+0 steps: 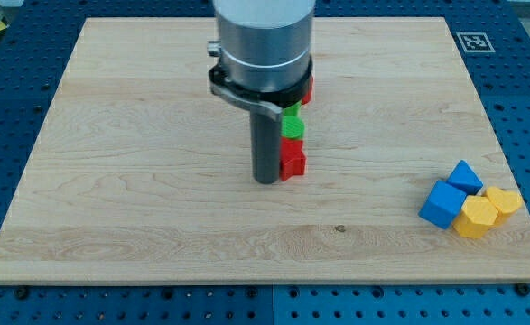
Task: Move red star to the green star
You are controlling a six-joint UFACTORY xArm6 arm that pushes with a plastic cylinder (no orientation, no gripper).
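Red star-ish block, small, solid, prob. wood or hard plastic, sits just right of centre frame on the pale wooden board. I judge it light, stiff, not fragile, and likely to slide easily on the smooth grain. Can't be held, only shoved, so best contact is a flat face, low and centred, or it'll spin off line. Its points make that fiddly.

No claw on me: just a straight dark rod, nothing to open or close, nothing held. My tip is down on the board, touching or just beside the red block's left side.

Green block, round shape only partly visible behind the rod housing, sits directly above the red one, touching or nearly so. Another red block peeks out further up, mostly hidden.

Lower right of frame: blue cube-like block, blue angular block, two yellow blocks, clustered, well apart from the action.

Judgement: task looks nearly done.
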